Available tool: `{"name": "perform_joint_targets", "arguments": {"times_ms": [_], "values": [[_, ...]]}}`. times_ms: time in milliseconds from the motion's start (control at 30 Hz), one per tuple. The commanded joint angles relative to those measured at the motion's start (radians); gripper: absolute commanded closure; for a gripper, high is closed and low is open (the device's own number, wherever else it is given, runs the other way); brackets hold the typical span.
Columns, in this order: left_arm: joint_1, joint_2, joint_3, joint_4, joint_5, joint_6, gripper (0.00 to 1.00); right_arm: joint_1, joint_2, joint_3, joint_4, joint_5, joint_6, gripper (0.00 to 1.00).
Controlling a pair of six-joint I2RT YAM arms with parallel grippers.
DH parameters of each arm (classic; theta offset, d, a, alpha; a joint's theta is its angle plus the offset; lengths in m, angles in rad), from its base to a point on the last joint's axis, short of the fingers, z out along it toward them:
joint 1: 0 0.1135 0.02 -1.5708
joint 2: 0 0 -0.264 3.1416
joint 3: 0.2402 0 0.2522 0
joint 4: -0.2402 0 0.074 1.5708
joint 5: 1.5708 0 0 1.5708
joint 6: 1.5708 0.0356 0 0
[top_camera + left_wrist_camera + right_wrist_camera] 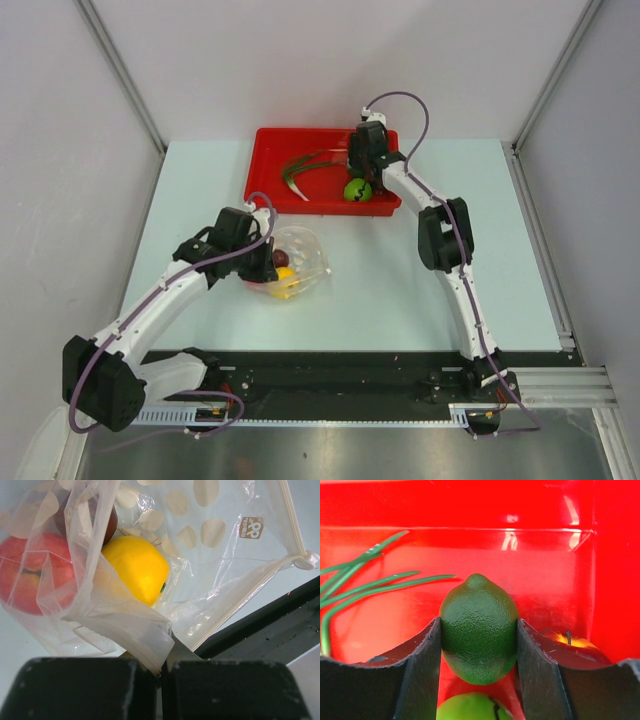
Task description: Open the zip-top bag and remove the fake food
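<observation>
The clear zip-top bag (296,262) lies mid-table with a red fruit (30,575), a yellow fruit (137,572) and a dark maroon one (111,524) inside. Its whitish zip strip (292,522) stands apart, so the mouth is open. My left gripper (160,672) is shut on a fold of the bag's edge; it also shows in the top view (262,248). My right gripper (479,624) is over the red tray (270,165), shut on a dark green lime (479,630). A bright green ball (357,189) and a green onion (305,168) lie in the tray.
In the right wrist view the bright green ball (472,707) sits just below the held lime, a red and yellow fruit (577,644) lies by the right finger, and onion leaves (365,587) lie to the left. The tray wall (470,510) rises behind.
</observation>
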Motion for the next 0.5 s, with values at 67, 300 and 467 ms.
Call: {"name": "perform_joint_targets", "arguments": {"times_ms": [67, 300, 467], "values": [[-0.004, 0.015, 0.047, -0.001, 0.013, 0.005, 1.00, -0.012, 0.012, 0.061, -0.014, -0.007, -0.013, 0.61], [-0.004, 0.018, 0.032, 0.012, 0.051, -0.062, 1.00, -0.011, 0.001, 0.169, -0.176, -0.047, 0.041, 0.14], [-0.004, -0.015, 0.008, 0.045, 0.088, -0.124, 1.00, 0.009, -0.106, 0.152, -0.333, -0.064, 0.088, 0.11]]}}
